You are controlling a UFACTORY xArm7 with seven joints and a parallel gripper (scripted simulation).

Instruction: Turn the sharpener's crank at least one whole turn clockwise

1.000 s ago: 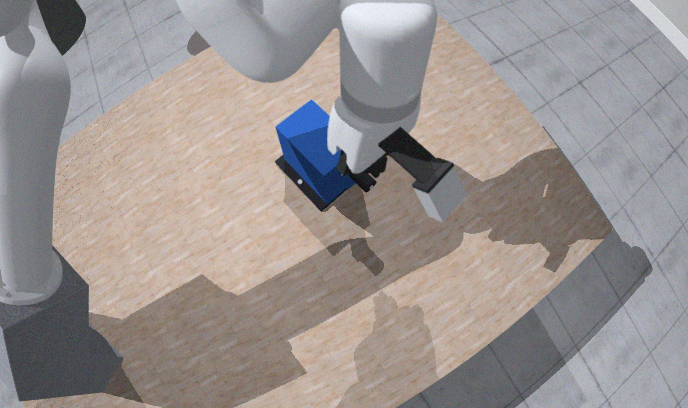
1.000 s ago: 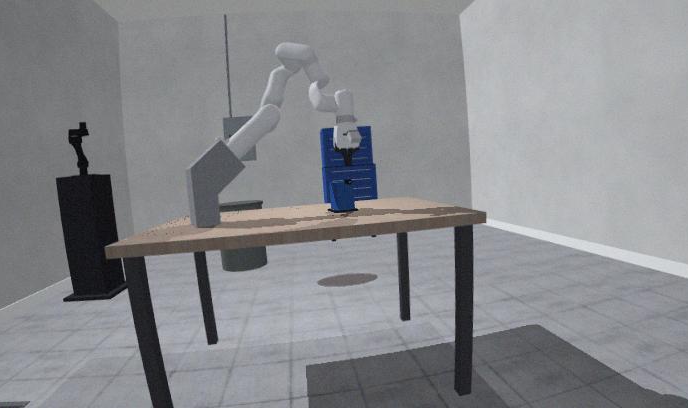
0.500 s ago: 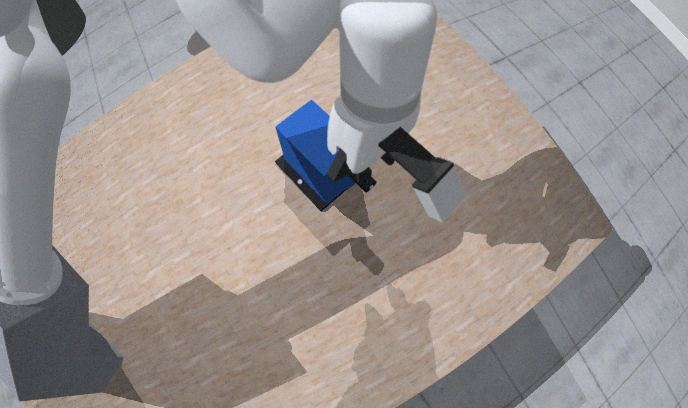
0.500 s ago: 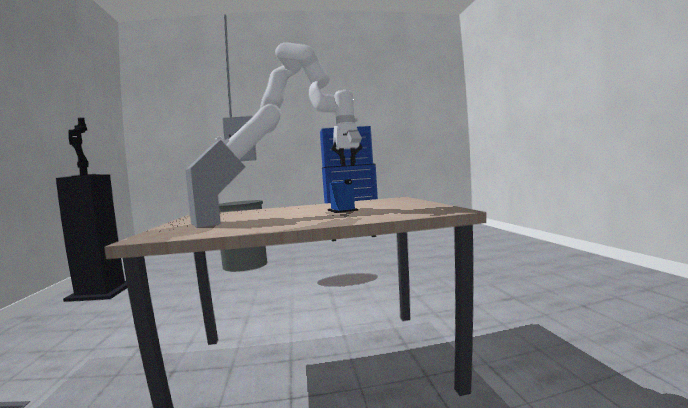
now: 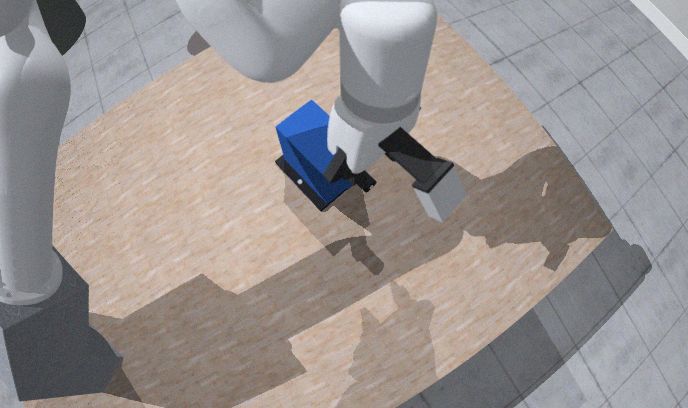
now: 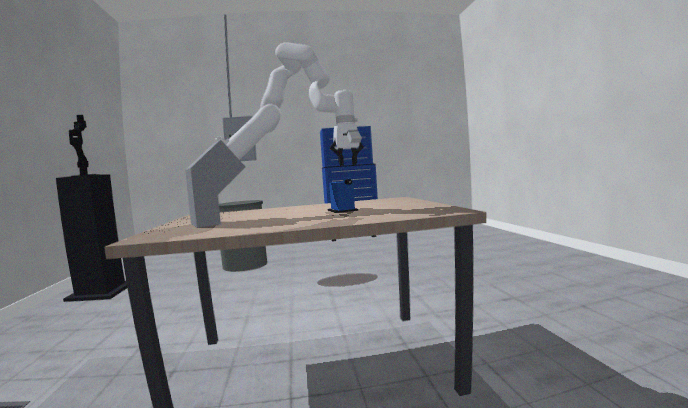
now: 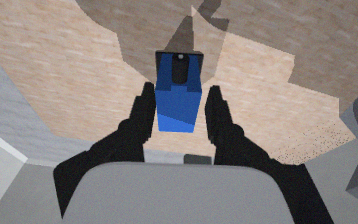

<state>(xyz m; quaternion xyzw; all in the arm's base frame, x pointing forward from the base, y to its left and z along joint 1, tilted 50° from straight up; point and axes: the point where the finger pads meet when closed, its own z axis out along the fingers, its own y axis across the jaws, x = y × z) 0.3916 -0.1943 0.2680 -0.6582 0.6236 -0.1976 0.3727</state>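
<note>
The blue pencil sharpener point(image 5: 311, 152) stands on a black base point(image 5: 297, 178) near the middle of the wooden table. In the wrist view the sharpener point(image 7: 178, 100) lies straight below me, with the dark knob of the crank point(image 7: 180, 71) at the top of its far end. My gripper point(image 7: 181, 95) is open about half way, and its black fingers frame the sharpener's body from above without touching it. From the side, the gripper point(image 6: 347, 156) hangs well above the sharpener point(image 6: 342, 198). In the overhead view the gripper point(image 5: 350, 176) partly hides the crank end.
The arm's grey base point(image 6: 207, 187) stands at the middle of the table's left end. A blue drawer cabinet point(image 6: 350, 162) stands behind the table, in line with the gripper. A black pedestal point(image 6: 88, 233) and a grey bin point(image 6: 242, 248) stand on the floor.
</note>
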